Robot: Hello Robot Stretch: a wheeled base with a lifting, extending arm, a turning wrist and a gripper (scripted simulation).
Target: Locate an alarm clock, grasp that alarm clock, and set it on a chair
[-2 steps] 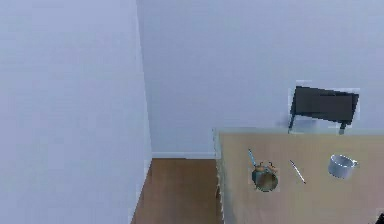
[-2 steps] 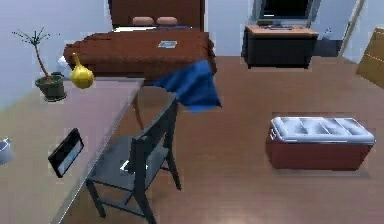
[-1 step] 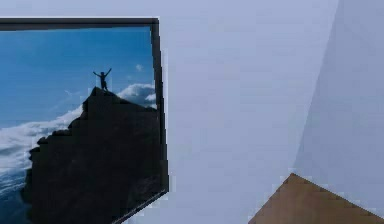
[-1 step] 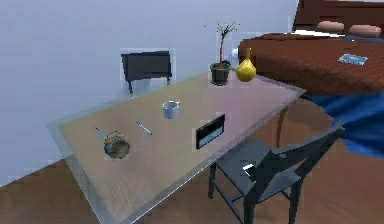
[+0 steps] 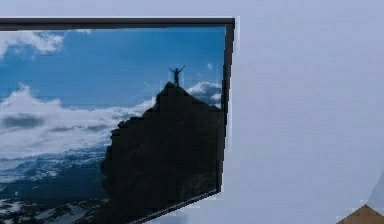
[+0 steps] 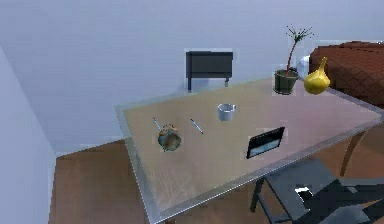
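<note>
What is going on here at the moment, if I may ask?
The robot faces a wall with a large mountain picture. On its arm side stands a table bearing a small round thing, possibly the alarm clock, a cup, a dark flat slab and a potted plant. A dark chair stands beyond the table. The gripper sits low by the table's near edge; I cannot tell whether it holds anything.

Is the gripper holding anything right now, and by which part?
It cannot be told: the gripper has its far end lost against the dark chair beside the table.
</note>
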